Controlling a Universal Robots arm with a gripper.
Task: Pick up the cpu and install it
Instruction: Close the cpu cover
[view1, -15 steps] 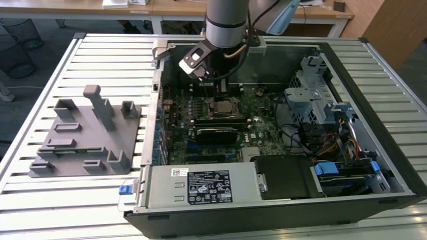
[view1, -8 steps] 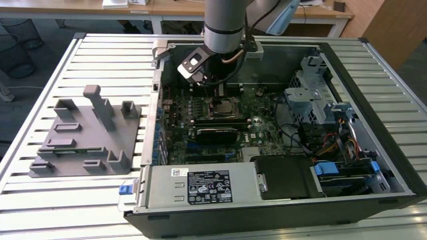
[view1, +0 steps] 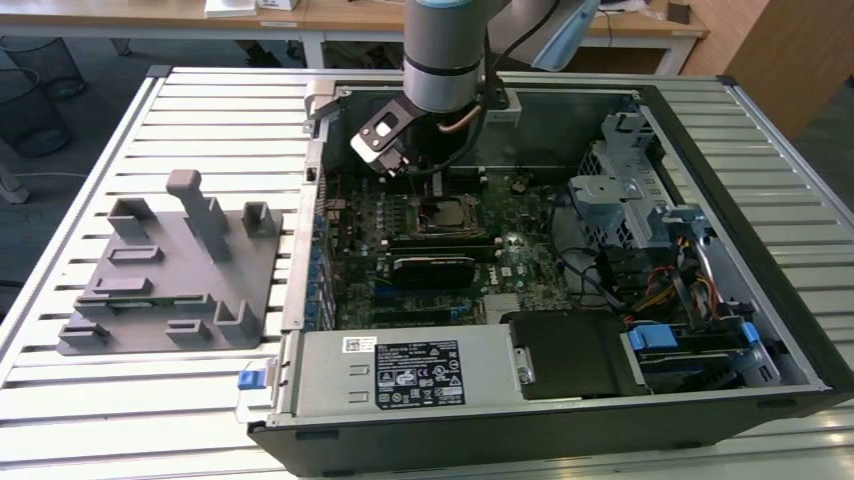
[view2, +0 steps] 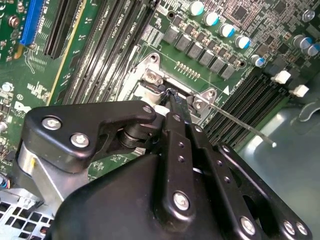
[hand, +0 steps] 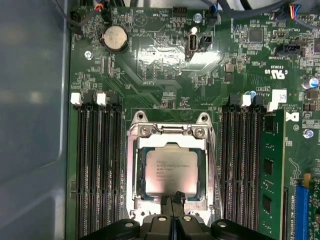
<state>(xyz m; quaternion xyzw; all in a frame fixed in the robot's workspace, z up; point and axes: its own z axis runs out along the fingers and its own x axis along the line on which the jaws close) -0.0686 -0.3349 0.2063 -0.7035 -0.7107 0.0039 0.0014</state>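
Cpu (hand: 169, 171) lying flat inside socket frame (hand: 133, 150) on mobo (hand: 150, 65), in PC case (view1: 534, 440). Gripper (hand: 175, 198) hanging at cpu edge, fingers pressing together, gripping nothing; contact w/ cpu unclear.

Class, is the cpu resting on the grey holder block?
No, the cpu lies inside the socket's metal frame on the motherboard.

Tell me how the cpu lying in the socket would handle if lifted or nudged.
The cpu is a flat plate with a metal top, so probably stiff and unlikely to roll or tip. Its smooth top likely offers little grip. Ringed by the socket frame, it would probably not slide sideways.
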